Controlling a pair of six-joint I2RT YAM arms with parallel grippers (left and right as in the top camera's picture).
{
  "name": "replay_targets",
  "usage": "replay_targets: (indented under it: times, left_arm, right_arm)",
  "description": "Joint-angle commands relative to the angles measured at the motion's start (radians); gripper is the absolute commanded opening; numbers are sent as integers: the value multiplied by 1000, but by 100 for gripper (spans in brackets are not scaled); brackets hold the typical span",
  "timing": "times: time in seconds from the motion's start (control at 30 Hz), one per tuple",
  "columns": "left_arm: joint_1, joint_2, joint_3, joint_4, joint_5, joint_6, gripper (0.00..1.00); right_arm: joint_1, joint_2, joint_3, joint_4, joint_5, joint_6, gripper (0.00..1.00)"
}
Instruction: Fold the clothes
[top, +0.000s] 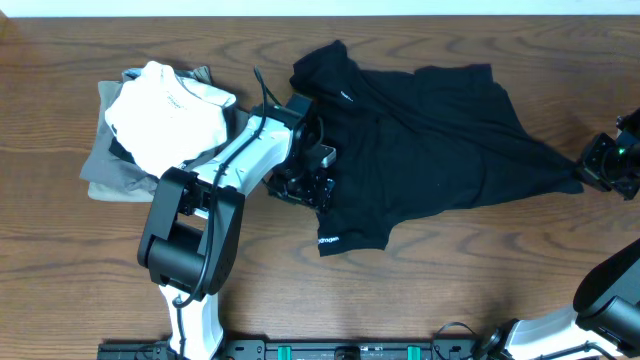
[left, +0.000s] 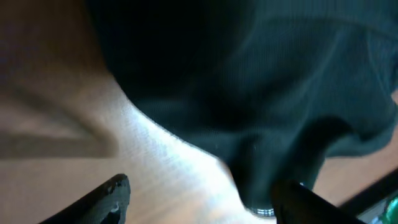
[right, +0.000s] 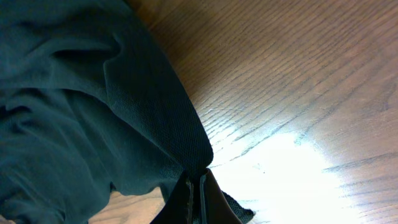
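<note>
The right gripper (right: 196, 183), at the right edge of the overhead frame, is pinched tight on a corner of the black polo shirt (top: 430, 140). The left gripper (left: 202, 193) hangs over the shirt's left side, fingers apart, a fold drooping between them unclamped. The shirt lies crumpled across the upper centre of the wooden table (top: 450, 300). It looks light, soft and floppy, so hems and shoulder seams seem the best holds. Folded garments (top: 165, 120) sit upper left.
</note>
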Motion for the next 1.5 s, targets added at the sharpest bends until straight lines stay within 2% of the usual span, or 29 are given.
replay_targets:
  times: [0.0,0.07,0.17,0.33,0.63,0.73,0.83,0.87,1.1,1.3,1.47]
  left_arm:
    - [2,8,-8,29,50,-45,73]
    - [1,10,-8,56,86,-69,73]
    - [1,11,-8,106,80,-172,71]
    - [1,11,-31,175,-15,-349,64]
    - [-3,24,-59,206,-16,-375,58]
    - [-8,45,-59,208,13,-375,41]
    - [-8,56,-59,200,33,-374,11]
    - [-5,51,-56,187,33,-374,6]
    - [108,-85,14,-132,-17,-340,6]
    - [216,-298,14,-279,-26,-328,6]
    - [226,-404,14,-337,-40,-330,6]
  right_arm:
    - [-8,-16,10,-6,0,11,1]
    - [-8,-16,10,-6,-2,11,1]
    - [-8,-16,10,-7,-13,11,1]
    - [-8,-16,10,-7,-16,11,1]
    - [-9,-16,10,-6,-42,11,1]
    - [-8,-16,10,-6,-43,11,1]
    - [-12,-16,10,-6,-41,11,1]
    - [-16,-16,10,-6,-41,11,1]
    - [-138,-16,10,-8,64,56,1]
    - [-257,-16,10,-44,59,60,1]
    - [-277,-16,10,-62,44,59,2]
